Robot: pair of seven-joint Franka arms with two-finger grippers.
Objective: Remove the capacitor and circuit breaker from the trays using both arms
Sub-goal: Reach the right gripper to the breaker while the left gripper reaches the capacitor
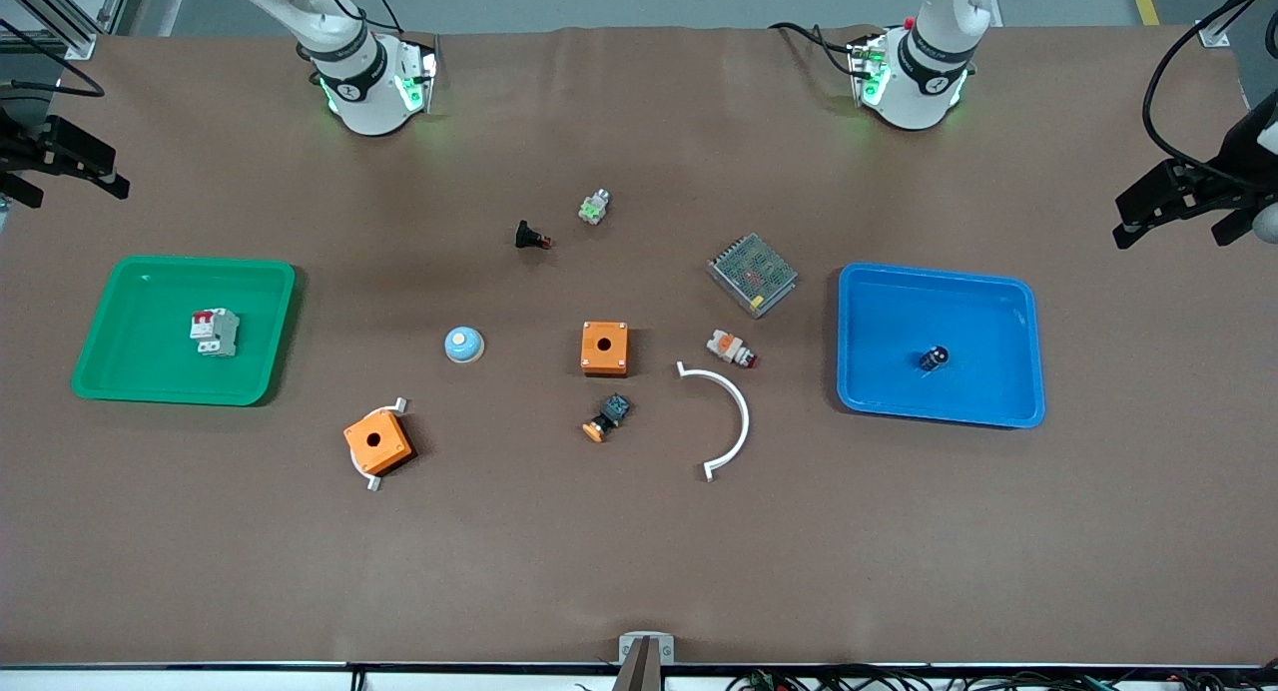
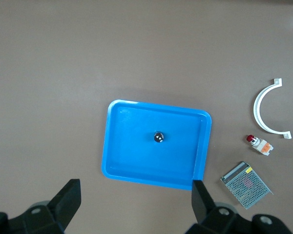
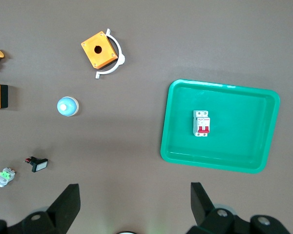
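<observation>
The capacitor (image 1: 934, 357), a tiny black cylinder, lies in the blue tray (image 1: 879, 391) at the left arm's end of the table; it also shows in the left wrist view (image 2: 159, 137). The breaker (image 1: 215, 332), a grey-white block with red levers, lies in the green tray (image 1: 130, 371) at the right arm's end; it also shows in the right wrist view (image 3: 201, 123). My left gripper (image 2: 136, 200) is open and empty, high over the table beside the blue tray (image 2: 136, 170). My right gripper (image 3: 134, 200) is open and empty, high beside the green tray (image 3: 185, 146).
Between the trays lie two orange boxes (image 1: 604, 347) (image 1: 377, 441), a white arc (image 1: 734, 421), a meshed power supply (image 1: 752, 274), a blue-white dome (image 1: 464, 345), a black button part (image 1: 530, 237), a white-orange part (image 1: 731, 348) and a switch with orange cap (image 1: 607, 417).
</observation>
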